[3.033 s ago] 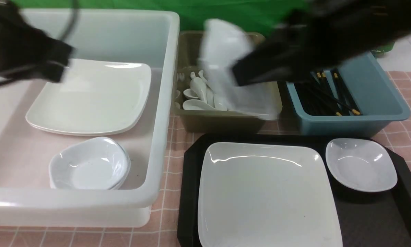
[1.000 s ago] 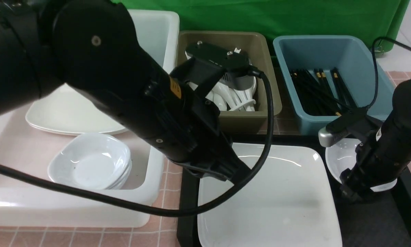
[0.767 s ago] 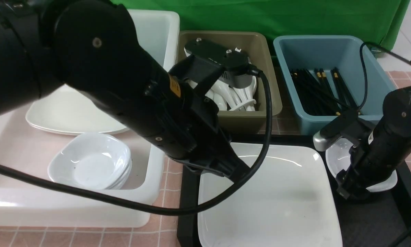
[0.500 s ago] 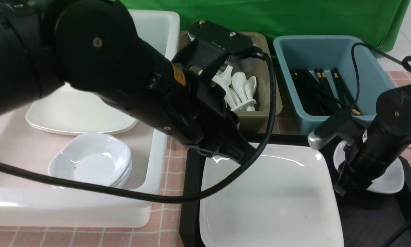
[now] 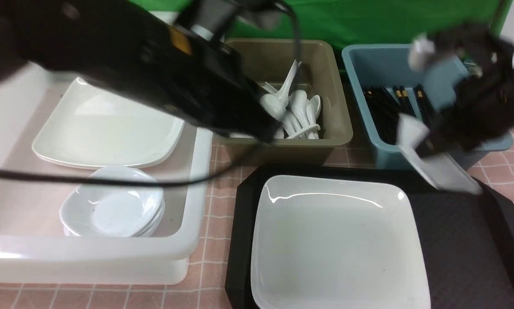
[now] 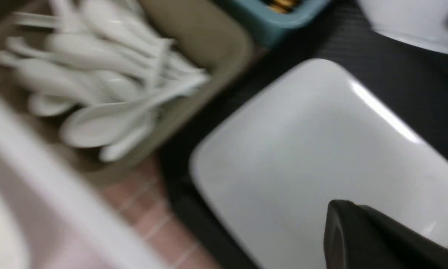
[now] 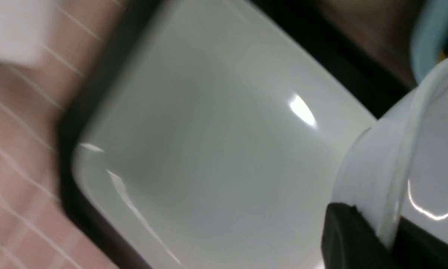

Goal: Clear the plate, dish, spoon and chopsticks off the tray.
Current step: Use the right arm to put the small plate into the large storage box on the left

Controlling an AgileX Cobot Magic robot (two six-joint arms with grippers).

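The large white plate (image 5: 338, 244) lies flat on the left half of the black tray (image 5: 463, 249). My right gripper (image 5: 428, 148) is shut on the rim of the small white dish (image 5: 441, 171), which hangs tilted above the tray's far right corner, in front of the blue bin. In the right wrist view the dish (image 7: 433, 149) has its rim pinched between the dark fingers (image 7: 343, 231). My left gripper (image 6: 338, 207) is shut and empty, above the plate (image 6: 302, 149); in the front view it is a blur near the olive bin. Spoons and chopsticks show only in the bins.
A white bin (image 5: 197, 180) on the left holds stacked plates and small dishes. An olive bin (image 5: 282, 150) with several white spoons and a blue bin (image 5: 484, 146) with black chopsticks stand behind the tray. Pink checked cloth covers the table.
My right gripper closed on the dish and lifted it off the tray, up toward the blue bin. My left arm swung up and back to the left.
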